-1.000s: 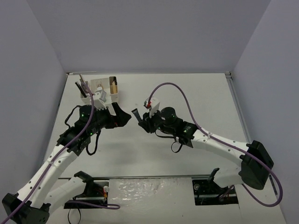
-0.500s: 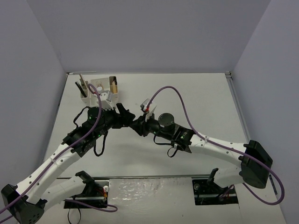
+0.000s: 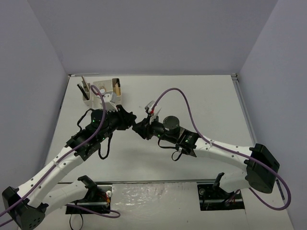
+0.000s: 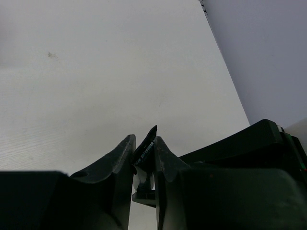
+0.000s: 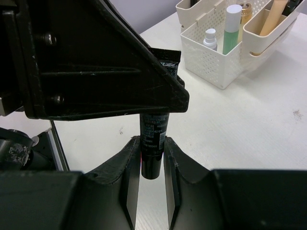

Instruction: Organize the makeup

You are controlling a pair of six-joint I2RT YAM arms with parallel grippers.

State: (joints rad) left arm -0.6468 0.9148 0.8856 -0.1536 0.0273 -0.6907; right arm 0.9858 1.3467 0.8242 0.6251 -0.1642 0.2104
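Two tools clamp one black plastic tube point(image 5: 153, 132) | left tool point(image 4: 144, 140) at crimp, right tool point(image 5: 151, 143) near cap | left tool newly arrived

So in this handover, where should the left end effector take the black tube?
Take the black tube at its flat crimped end, coming from the side opposite the right end effector, whose fingers clamp the round cap end. The crimp is thin and wide, so pads on its two broad faces should seat best; the left end effector closes there.
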